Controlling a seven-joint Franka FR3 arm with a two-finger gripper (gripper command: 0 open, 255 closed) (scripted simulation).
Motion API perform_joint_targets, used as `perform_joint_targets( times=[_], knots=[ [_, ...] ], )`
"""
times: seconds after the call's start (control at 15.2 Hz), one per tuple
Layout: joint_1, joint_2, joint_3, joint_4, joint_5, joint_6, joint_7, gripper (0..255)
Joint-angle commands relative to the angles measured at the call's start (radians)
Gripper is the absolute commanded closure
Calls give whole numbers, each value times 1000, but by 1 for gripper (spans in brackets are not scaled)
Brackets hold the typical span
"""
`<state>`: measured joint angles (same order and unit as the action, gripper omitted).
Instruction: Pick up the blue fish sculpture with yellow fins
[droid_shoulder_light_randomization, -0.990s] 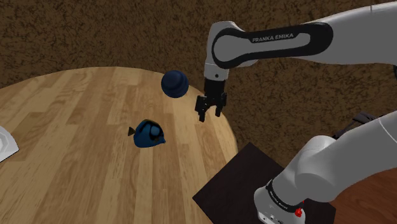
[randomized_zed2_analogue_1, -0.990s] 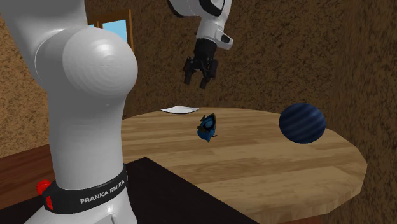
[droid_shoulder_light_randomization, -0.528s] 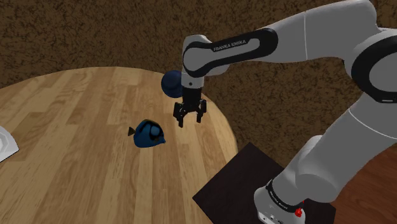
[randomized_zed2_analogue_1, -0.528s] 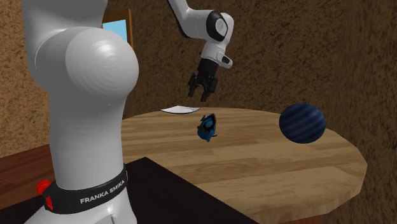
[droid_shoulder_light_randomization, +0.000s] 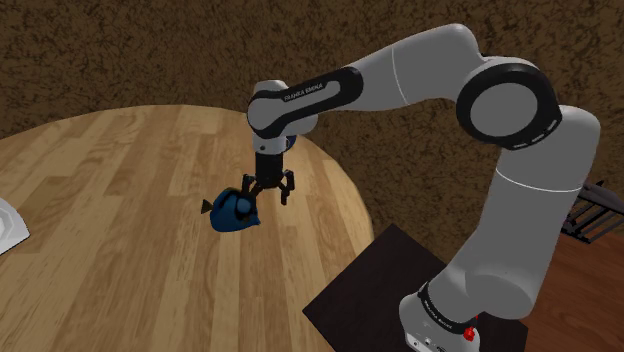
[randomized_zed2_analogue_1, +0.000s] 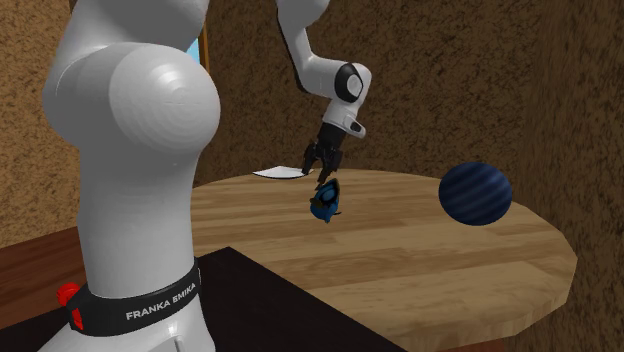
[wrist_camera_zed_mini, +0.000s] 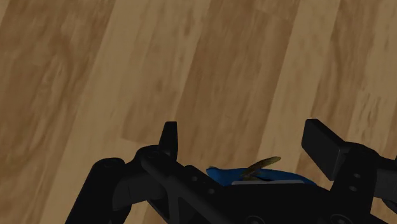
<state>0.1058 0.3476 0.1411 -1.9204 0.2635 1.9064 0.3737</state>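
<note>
The all-black two-finger gripper (droid_shoulder_light_randomization: 269, 191), jaws apart, hangs over the dark blue fish sculpture (droid_shoulder_light_randomization: 232, 212) to straddle its body.

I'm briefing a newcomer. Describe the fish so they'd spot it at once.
Find the round wooden table. Just below the open gripper sits the fish. Unlike the round, dark striped ball, it is brighter blue and has fins.

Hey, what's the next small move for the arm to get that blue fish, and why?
Probably lower the gripper a little. Its fingers stand apart with the fish between them but untouched, and the second exterior view shows it just above the fish.
</note>
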Motion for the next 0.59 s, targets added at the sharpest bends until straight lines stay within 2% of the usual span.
perform_joint_targets(
  times=[0.0, 0.33, 0.53],
  knots=[
    [7, 88, -1, 83, 2, -7, 28, 0],
    [29, 309, -3, 301, 11, -33, 94, 0],
    [32, 338, -4, 313, 11, -19, 92, 0]
  ],
)
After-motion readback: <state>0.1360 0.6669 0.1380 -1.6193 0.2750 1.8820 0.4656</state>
